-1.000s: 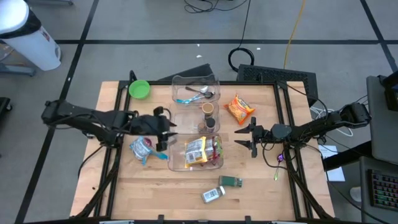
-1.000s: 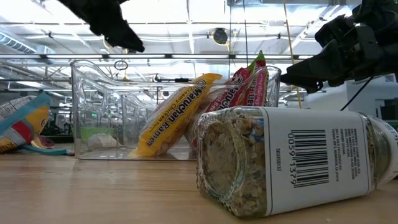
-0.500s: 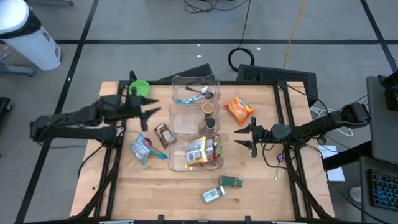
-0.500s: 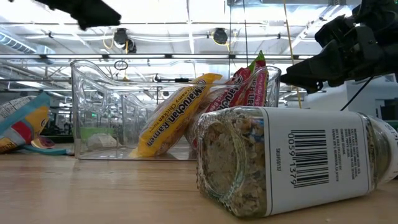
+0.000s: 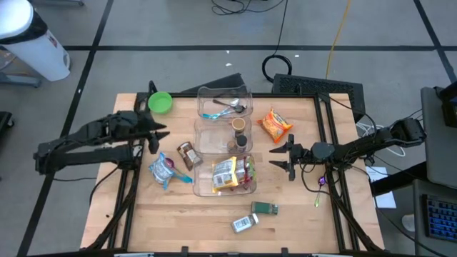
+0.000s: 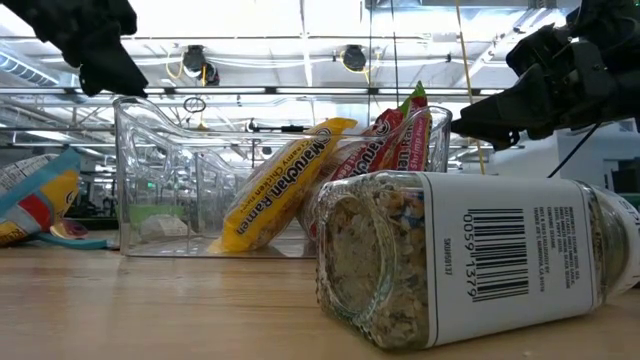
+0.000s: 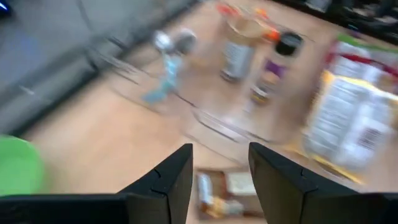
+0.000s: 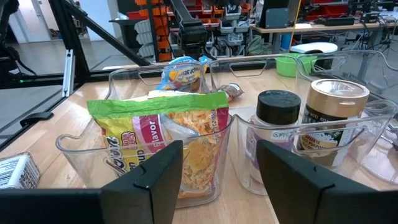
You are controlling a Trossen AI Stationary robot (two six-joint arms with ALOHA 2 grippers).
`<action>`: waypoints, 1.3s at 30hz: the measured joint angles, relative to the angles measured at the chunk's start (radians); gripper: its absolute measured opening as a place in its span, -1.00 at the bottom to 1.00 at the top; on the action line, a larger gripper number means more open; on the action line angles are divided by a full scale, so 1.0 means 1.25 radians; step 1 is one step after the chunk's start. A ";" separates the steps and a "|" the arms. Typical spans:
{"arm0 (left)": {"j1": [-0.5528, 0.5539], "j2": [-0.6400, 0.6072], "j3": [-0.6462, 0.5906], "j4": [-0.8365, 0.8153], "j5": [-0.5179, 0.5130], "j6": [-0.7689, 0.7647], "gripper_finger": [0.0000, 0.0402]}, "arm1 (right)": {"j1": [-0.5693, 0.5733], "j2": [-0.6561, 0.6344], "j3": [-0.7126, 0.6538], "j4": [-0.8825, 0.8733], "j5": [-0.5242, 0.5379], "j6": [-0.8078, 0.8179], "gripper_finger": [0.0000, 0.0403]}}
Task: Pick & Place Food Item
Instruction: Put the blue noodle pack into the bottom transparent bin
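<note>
My left claw (image 5: pixel 156 133) has pulled back from the row of clear bins (image 5: pixel 202 187) and now hangs over the table at about ten o'clock from the brown snack packet (image 5: pixel 187 153), fingers spread with nothing between them. A second ago this claw was high over that spot beside the bins; now the packet lies bare on the wood, just beside the middle bin at its nine o'clock and just at one o'clock of the blue bag (image 5: pixel 163 171). Past my own fingertips I see it blurred below me (image 7: pixel 224 190), well clear of my grip. So I judge that the release is done, but the packet has ended up outside the bins, touching or nearly touching the wall, not inside. If it was meant for a bin, I need another pick. My right claw (image 5: pixel 287 158) waits at three o'clock of the front bin, also spread and empty, where the ramen packs (image 5: pixel 226 173) already sit.
</note>
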 joint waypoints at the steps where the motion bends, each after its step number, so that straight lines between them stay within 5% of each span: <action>1: -0.003 0.007 0.000 -0.007 0.029 -0.019 -0.20 | 0.000 0.000 0.000 0.000 0.000 0.000 -0.01; 7: -0.048 0.070 0.000 0.000 0.163 -0.108 -0.20 | 0.000 0.000 0.000 0.000 0.000 0.000 -0.01; 19: -0.173 0.248 0.000 -0.051 0.143 -0.206 -0.20 | 0.000 0.000 0.000 0.000 0.000 0.000 -0.01; 28: -0.176 0.263 0.000 -0.213 0.142 -0.297 -0.20 | 0.000 0.000 0.000 0.001 0.000 0.000 -0.01; 39: -0.148 0.262 0.000 -0.289 -0.019 -0.211 -0.20 | 0.000 0.000 0.000 0.001 0.001 0.000 -0.01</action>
